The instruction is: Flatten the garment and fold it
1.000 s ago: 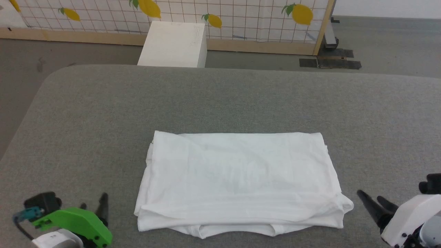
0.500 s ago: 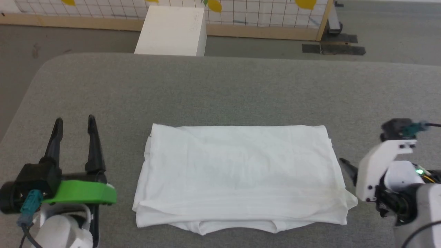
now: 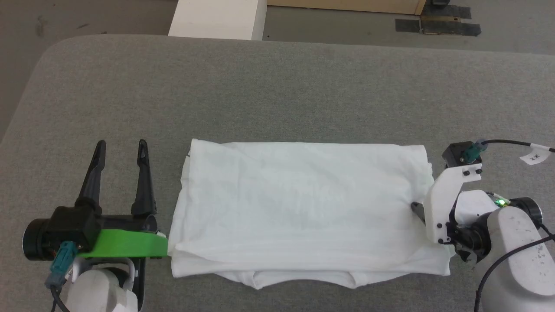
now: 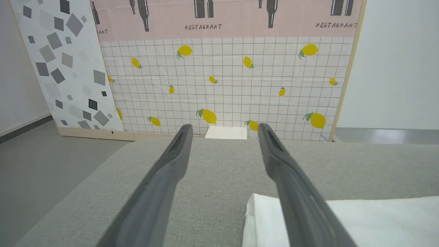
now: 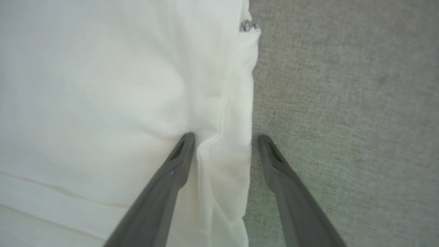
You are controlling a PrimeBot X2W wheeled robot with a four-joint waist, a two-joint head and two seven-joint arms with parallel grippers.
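Garment [image 3: 303, 208], one white shirt folded into a flat, layered rectangle, lies on the near middle of the grey padded table [image 3: 282, 86], its long side parallel to the table's near edge; a short run of dark zigzag stitching [image 5: 247, 25] shows at its right edge in the right wrist view. Two grippers work over the same table, each with two long dark fingers. Left gripper [image 3: 121, 143] stands over the table's near left part, just beside the shirt's left edge, fingers pointing toward the table's far edge, jaws wide apart with nothing between them; its inner finger [image 4: 291, 192] overlaps the shirt's far left corner in the left wrist view. Right gripper [image 5: 225, 136] is at the table's near right part, jaws likewise apart and not clamped: one fingertip [image 5: 185, 144] presses a dimple into the cloth, the other hangs over bare table, and the shirt's right edge runs between them. One white box [image 3: 217, 19] stands on the floor beyond the table's far edge; what it contains cannot be told.
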